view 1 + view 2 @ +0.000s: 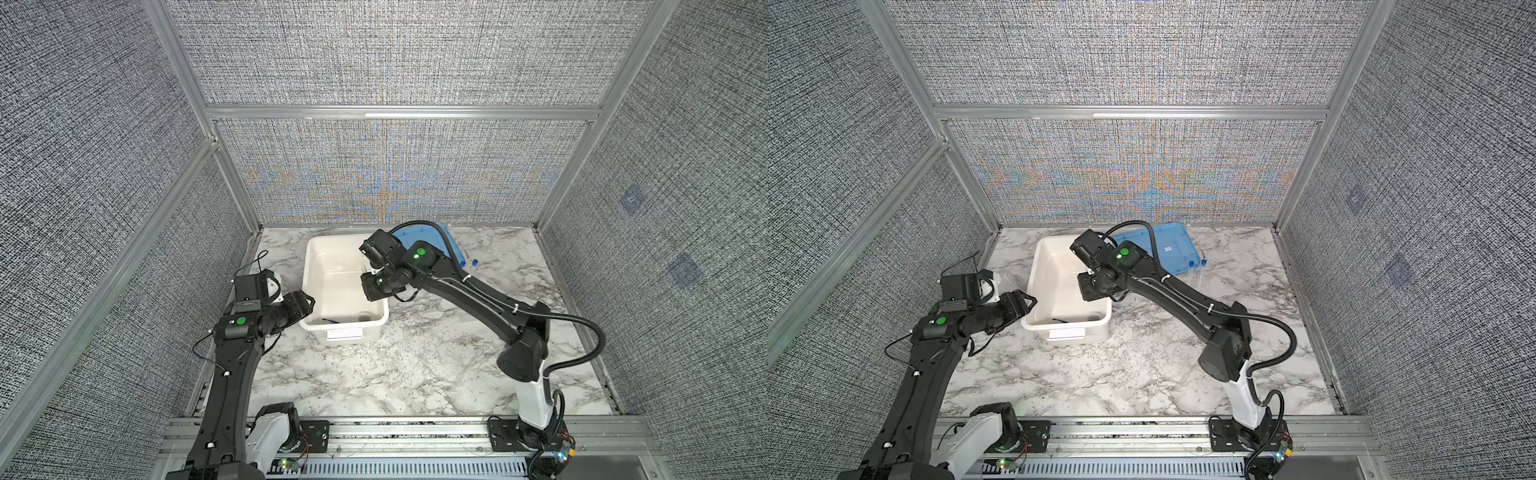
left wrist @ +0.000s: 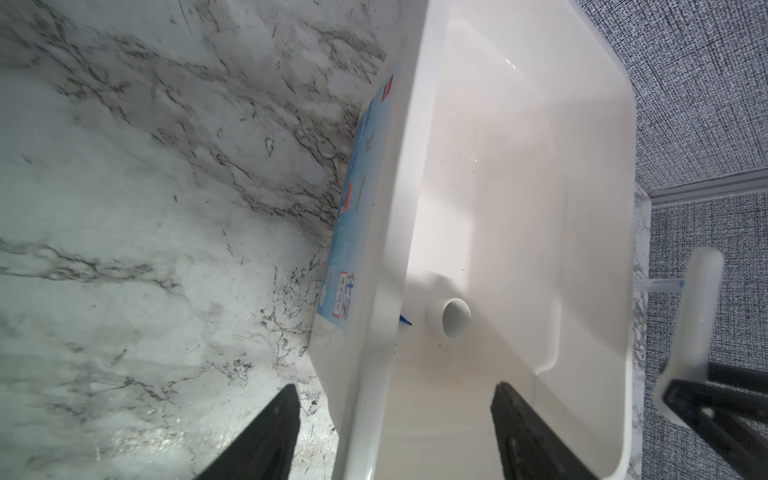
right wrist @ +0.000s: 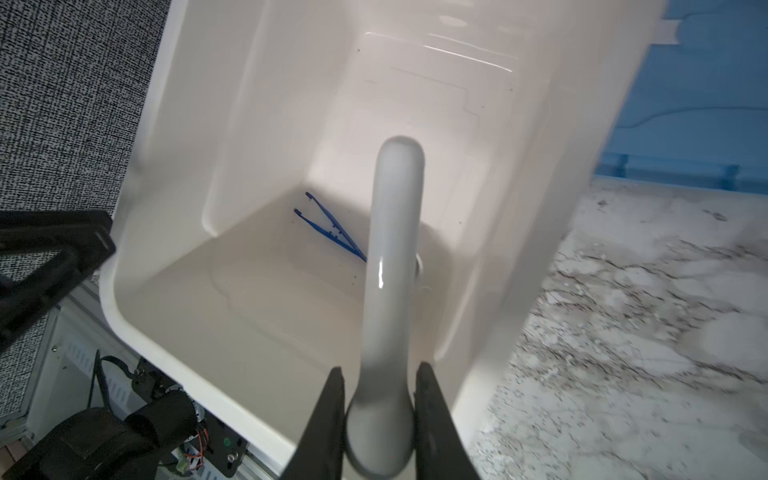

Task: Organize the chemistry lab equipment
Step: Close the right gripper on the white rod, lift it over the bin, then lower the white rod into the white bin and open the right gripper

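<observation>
Over the white tub (image 1: 306, 270), the right tool (image 3: 380, 370) is gripping a white rod (image 3: 395, 249) above the tweezers (image 3: 328, 232) lying inside; it is probably needing to lower and release, while the left tool (image 2: 395, 386) is hanging open at the rim

The right gripper (image 3: 380, 372) has its black fingers (image 3: 328, 424) clamped on the thick end of a white pestle (image 3: 395, 249), which reaches out over the open white tub (image 3: 124, 316). Blue tweezers (image 3: 328, 230) lie on the tub floor, their joined end hidden behind the pestle. A blue lid (image 3: 685, 83) lies beyond the tub's right wall on the marble worktop (image 3: 623, 332).
</observation>
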`<move>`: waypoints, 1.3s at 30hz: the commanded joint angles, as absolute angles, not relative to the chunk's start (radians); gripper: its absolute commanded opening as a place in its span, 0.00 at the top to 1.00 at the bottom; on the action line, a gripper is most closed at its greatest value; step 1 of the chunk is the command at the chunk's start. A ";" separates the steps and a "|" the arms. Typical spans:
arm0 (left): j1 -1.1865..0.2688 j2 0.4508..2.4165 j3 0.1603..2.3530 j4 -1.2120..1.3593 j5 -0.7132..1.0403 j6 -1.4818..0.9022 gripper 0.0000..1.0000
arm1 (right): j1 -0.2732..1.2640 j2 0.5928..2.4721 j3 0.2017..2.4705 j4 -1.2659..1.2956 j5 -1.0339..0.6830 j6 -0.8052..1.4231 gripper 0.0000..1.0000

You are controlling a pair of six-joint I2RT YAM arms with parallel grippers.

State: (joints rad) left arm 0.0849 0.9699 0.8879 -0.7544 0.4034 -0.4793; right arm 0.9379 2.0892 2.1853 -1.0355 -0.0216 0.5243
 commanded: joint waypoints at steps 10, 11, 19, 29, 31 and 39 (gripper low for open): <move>0.086 1.028 0.880 -0.696 0.613 -0.572 0.26 | 0.977 2.333 2.307 -0.819 -0.317 0.835 0.82; 0.085 1.028 0.869 -0.679 0.634 -0.583 0.27 | 0.978 2.346 2.307 -0.806 -0.318 0.855 0.82; 0.085 1.028 0.867 -0.670 0.705 -0.592 0.29 | 0.982 2.429 2.324 -0.799 -0.265 0.943 0.82; 0.088 0.990 0.906 -0.755 0.576 -0.557 0.29 | 0.993 2.506 2.358 -0.867 -0.151 0.886 0.82; 0.089 0.985 0.911 -0.770 0.558 -0.557 0.29 | 0.995 2.521 2.369 -0.872 -0.135 0.878 0.81; 0.091 0.980 0.910 -0.767 0.552 -0.573 0.29 | 1.005 2.571 2.443 -0.913 -0.063 0.851 0.78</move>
